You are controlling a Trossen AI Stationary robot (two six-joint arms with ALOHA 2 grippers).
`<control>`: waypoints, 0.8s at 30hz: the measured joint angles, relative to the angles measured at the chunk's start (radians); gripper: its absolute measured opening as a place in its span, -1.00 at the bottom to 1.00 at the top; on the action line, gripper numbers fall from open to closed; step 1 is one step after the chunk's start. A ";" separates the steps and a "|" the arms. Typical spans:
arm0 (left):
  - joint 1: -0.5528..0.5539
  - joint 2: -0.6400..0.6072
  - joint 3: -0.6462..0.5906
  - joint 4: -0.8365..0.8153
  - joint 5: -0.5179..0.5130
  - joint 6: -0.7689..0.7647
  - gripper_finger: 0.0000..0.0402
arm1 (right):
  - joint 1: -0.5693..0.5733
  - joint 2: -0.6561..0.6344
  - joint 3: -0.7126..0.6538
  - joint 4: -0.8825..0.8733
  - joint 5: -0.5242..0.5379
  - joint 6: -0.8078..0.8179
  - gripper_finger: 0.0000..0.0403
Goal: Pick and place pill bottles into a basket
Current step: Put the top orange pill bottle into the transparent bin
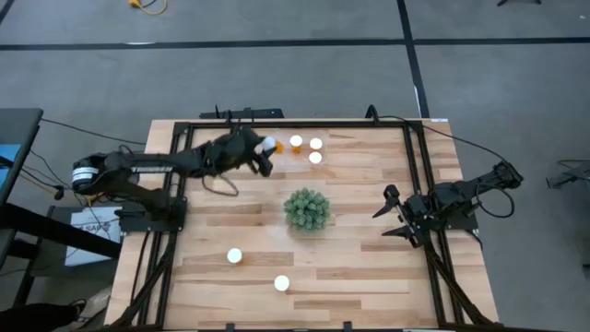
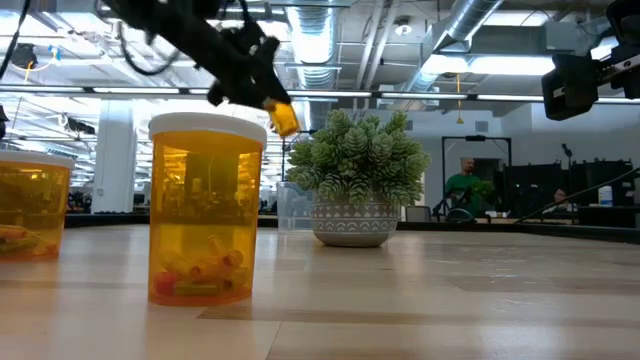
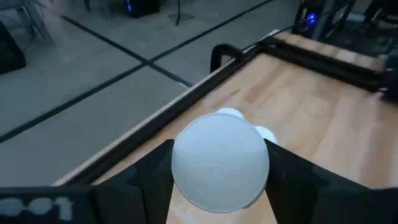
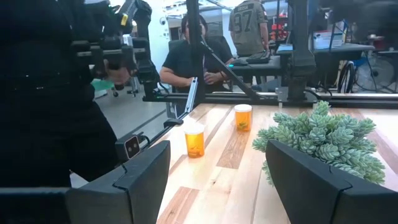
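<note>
My left gripper (image 1: 265, 152) is over the table's far side, shut on a small orange pill bottle (image 1: 271, 145) with a white cap. It is held high in the low view (image 2: 284, 118). Three more bottles (image 1: 310, 148) stand close together just right of it, and two (image 1: 234, 255) (image 1: 282, 283) stand near the front edge. A clear container (image 2: 291, 206) shows faintly left of the plant pot in the low view; I cannot make it out from above. My right gripper (image 1: 395, 217) waits open and empty at the table's right side. My left gripper pinches the bottle between its two fingers (image 3: 152, 177), one on each side, just at the white cap (image 3: 219, 163). The cap faces back toward the wrist. The orange body (image 2: 286, 120) sticks out tilted past the fingers, lifted clear of the table.
A green spiky plant (image 1: 307, 209) in a pot stands mid-table, between the far bottles and the near ones. A black metal frame (image 1: 295, 123) runs round the table's edges. People sit in the room beyond the table (image 4: 193, 59).
</note>
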 joint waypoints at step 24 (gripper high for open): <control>0.280 0.337 0.233 -0.161 0.246 0.144 -0.04 | 0.000 0.000 0.000 0.000 -0.003 0.000 0.29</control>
